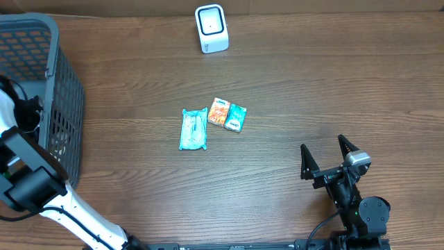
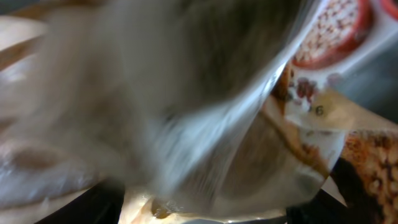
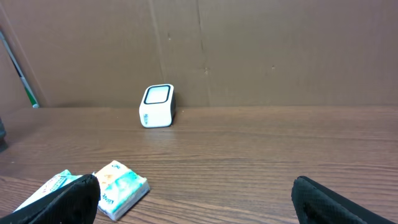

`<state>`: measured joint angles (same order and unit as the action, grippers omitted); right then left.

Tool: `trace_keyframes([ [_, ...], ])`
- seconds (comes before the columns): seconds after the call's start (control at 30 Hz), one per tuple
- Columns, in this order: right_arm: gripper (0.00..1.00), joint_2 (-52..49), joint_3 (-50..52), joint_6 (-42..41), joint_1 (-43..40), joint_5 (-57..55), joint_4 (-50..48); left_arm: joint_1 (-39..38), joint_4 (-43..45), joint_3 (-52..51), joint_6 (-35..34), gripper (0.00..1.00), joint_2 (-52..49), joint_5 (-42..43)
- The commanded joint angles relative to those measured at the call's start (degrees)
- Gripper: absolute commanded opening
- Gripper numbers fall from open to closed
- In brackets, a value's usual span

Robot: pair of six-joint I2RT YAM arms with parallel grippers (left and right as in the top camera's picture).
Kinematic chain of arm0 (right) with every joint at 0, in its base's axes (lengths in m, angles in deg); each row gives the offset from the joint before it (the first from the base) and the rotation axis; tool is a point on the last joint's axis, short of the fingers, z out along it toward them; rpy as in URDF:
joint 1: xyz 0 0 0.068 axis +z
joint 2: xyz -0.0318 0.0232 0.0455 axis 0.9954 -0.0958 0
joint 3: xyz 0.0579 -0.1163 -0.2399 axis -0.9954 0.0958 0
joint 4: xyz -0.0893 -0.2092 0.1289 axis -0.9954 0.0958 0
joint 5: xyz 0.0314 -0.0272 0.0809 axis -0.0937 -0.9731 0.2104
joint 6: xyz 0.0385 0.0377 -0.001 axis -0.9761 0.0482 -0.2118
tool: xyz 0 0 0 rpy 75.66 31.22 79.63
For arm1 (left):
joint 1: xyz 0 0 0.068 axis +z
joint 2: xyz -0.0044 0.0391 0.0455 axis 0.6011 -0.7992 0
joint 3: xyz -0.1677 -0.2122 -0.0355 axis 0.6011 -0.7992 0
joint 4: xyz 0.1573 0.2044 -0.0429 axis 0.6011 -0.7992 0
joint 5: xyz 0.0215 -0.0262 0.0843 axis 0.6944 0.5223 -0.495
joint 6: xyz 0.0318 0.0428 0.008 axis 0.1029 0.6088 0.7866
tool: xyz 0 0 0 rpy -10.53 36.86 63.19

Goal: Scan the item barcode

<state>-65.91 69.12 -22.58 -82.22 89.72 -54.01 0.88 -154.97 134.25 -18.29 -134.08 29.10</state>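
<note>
Seemingly my left tool (image 1: 29,112) sits in the basket (image 1: 66,104) to fetch a packet (image 2: 323,118), grip unreadable; right tool (image 1: 322,144) idles released.

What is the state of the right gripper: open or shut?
Open. The right gripper has its two fingers spread wide apart in the overhead view, and nothing sits between them.
</note>
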Motion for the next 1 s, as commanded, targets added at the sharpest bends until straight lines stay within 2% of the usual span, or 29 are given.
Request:
trace_keyframes([
  [0.0,1.00,0.4,0.6,-0.2,0.2,0.3,-0.3,-1.1,2.7,-3.9,1.5,0.68,0.1,-0.1],
  [0.2,1.00,0.4,0.6,-0.3,0.2,0.3,-0.3,-1.1,8.5,-9.2,3.7,0.62,0.1,-0.1],
  [0.23,1.00,0.4,0.6,-0.2,0.2,0.3,-0.3,-1.1,9.7,-10.2,3.7,0.59,0.1,-0.1],
  [0.33,1.00,0.4,0.6,-0.2,0.2,0.3,-0.3,-1.1,11.1,-11.9,3.7,0.41,0.1,-0.2],
  [0.37,1.00,0.4,0.6,-0.2,0.2,0.3,-0.3,-1.1,11.1,-11.9,3.7,0.39,0.1,-0.2],
  [0.57,1.00,0.4,0.6,-0.2,0.2,0.3,-0.3,-1.1,9.1,-9.6,3.5,0.49,0.2,-0.2],
  [0.67,1.00,0.4,0.6,-0.2,0.2,0.3,-0.3,-1.3,6.8,-6.8,3.4,0.48,0.2,-0.1],
  [0.8,1.00,0.4,0.6,-0.2,0.2,0.3,-0.3,-1.6,4.1,-3.5,3.5,0.34,0.2,-0.1],
  [0.97,1.00,0.4,0.6,-0.2,0.2,0.3,-0.3,-1.6,4.5,-4.6,3.5,0.39,0.1,-0.2],
])
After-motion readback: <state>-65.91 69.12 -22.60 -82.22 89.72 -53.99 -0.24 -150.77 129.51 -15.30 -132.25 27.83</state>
